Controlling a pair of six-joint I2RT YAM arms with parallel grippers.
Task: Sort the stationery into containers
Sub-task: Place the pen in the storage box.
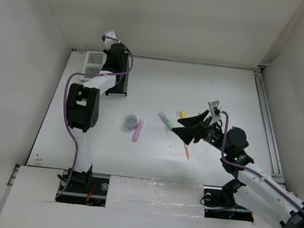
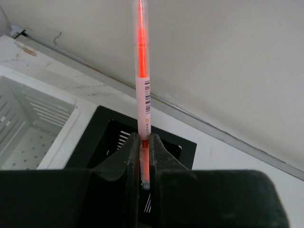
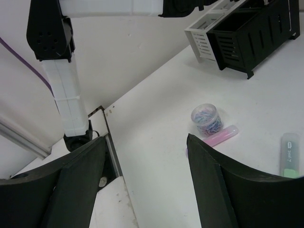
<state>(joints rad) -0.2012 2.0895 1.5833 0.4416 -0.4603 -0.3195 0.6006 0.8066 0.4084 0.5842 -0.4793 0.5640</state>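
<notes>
Orange plastic stands out first: the left gripper [image 2: 143,138] has its fingers [image 2: 127,164] pinching the lower end of an orange pen [image 2: 142,90], which sticks out past the fingertips toward the wall [image 2: 228,61]. The pen carries a white label with a barcode and a line of small print that I cannot read. Behind the pinched end sits the black box [image 2: 95,135], joined to the white box [image 2: 64,107] at the far left of the table [image 1: 220,88]. The white box shows slatted walls and a perforated floor. The black box is too dark inside to tell what it holds. Out on the middle of the table lie the other pieces. A small clear round jar [image 3: 207,118] holds coloured clips, and a pink marker [image 3: 220,136] lies just beside it. Farther right is a green marker [image 3: 290,156] with a pale label whose writing is too small to make out. A yellow marker [image 1: 182,115] lies near the green one, and a red pen [image 1: 187,150] lies on the near side of them. The right gripper [image 3: 146,140] hangs over this part of the table with its fingers [image 3: 76,185] spread wide and nothing between them. From above, its tips are near the green marker and the red pen. None of these loose pieces is in either box.
</notes>
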